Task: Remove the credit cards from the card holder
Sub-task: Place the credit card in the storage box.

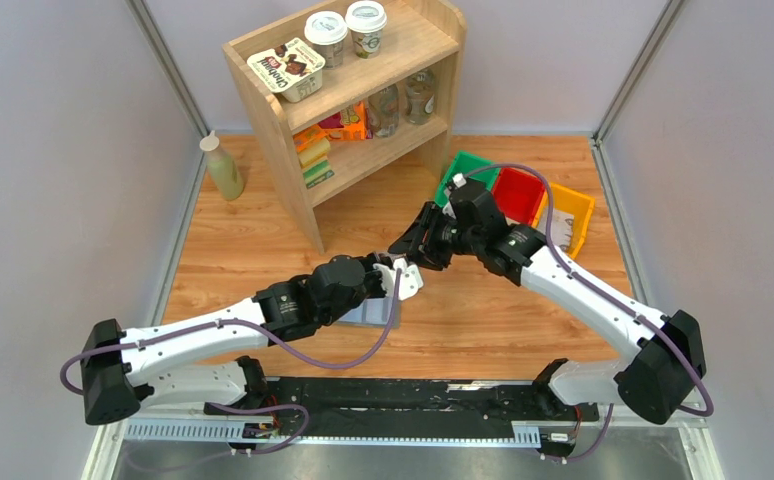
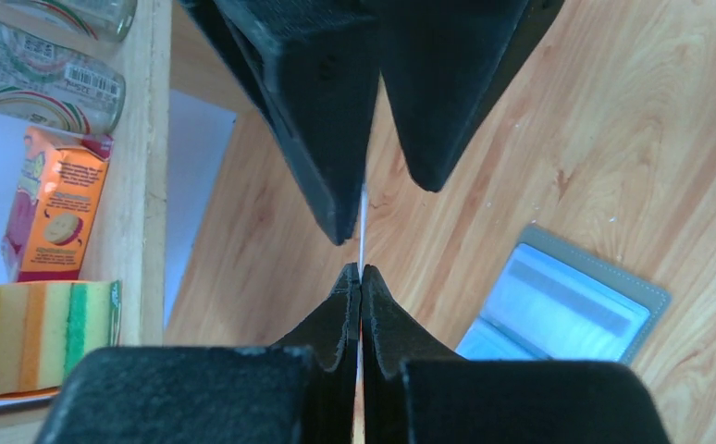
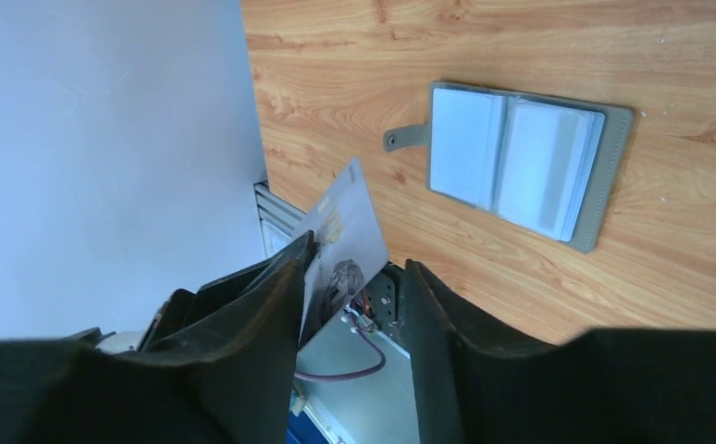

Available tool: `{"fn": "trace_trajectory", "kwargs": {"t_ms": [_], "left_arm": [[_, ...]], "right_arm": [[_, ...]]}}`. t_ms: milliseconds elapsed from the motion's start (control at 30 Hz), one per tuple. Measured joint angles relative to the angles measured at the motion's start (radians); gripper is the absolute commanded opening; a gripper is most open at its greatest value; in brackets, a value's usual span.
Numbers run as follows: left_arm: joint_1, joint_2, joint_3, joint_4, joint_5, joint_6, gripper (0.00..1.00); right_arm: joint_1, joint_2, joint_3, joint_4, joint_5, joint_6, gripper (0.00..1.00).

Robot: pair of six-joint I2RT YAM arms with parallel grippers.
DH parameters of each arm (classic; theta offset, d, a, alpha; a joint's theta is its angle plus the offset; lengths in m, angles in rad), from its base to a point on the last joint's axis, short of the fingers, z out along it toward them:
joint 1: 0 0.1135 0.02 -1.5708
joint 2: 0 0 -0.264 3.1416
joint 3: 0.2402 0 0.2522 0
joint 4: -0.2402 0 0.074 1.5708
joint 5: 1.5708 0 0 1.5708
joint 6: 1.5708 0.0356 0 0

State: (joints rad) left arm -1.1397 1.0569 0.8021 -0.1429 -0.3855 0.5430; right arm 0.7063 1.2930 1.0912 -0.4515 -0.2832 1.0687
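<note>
a wood-grain tabletop (image 1: 483, 320) is walled in by plain pale grey panels (image 1: 53, 150) on the left, back and right, with metal posts in the back corners. a light wooden shelf unit (image 1: 288, 140) stands at the back, turned at an angle. two lidded cups (image 1: 345, 30) and a flat box sit on top of it, with jars, an orange packet and sponges on its lower levels. a pale bottle (image 1: 223, 165) stands alone by the left wall. on the right, a green bin (image 1: 468, 168), a red bin (image 1: 518, 190) and a yellow bin (image 1: 575, 205) sit side by side.

the card holder (image 3: 521, 166) lies open and flat on the tabletop near the middle, pale inner pockets facing up, its small tab pointing sideways. in the overhead view the left arm partly covers it.

above the wood, the left gripper (image 2: 361, 273) is pinched tight on a credit card (image 3: 345, 217), seen edge-on as a thin white line from its own camera. the right gripper (image 3: 359, 254) meets it from the opposite side, jaws partly apart around the card's free end. the card leans against one finger (image 3: 280, 296), with a visible gap to the other.
</note>
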Motion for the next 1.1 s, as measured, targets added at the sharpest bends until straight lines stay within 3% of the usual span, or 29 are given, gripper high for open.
{"fn": "trace_trajectory", "kwargs": {"t_ms": [100,200,267,300,433,700,900,1100], "left_arm": [[-0.004,0.009,0.003,0.008,-0.014,0.013,0.05],[-0.008,0.018,0.003,0.006,-0.019,0.016,0.18],[-0.011,0.020,0.003,0.008,-0.024,0.009,0.33],[-0.012,0.021,0.003,0.009,-0.024,0.000,0.45],[-0.011,0.021,0.005,0.003,-0.065,-0.057,0.64],[0.102,0.010,0.009,-0.063,-0.008,-0.314,0.80],[0.306,-0.023,0.009,-0.154,0.206,-0.578,0.84],[0.391,-0.021,-0.024,-0.208,0.391,-0.769,0.86]], "right_arm": [[0.000,0.000,-0.014,0.018,-0.006,0.022,0.15],[-0.004,-0.003,-0.014,0.040,-0.006,0.037,0.03],[-0.011,-0.006,-0.016,0.048,-0.007,0.044,0.00],[-0.016,-0.008,-0.019,0.053,-0.009,0.046,0.00],[-0.054,-0.034,-0.040,0.053,-0.013,0.036,0.00],[-0.245,-0.089,-0.063,-0.009,-0.010,-0.073,0.00],[-0.505,-0.130,-0.051,-0.135,0.044,-0.269,0.00],[-0.737,-0.119,-0.007,-0.229,0.177,-0.434,0.00]]}}
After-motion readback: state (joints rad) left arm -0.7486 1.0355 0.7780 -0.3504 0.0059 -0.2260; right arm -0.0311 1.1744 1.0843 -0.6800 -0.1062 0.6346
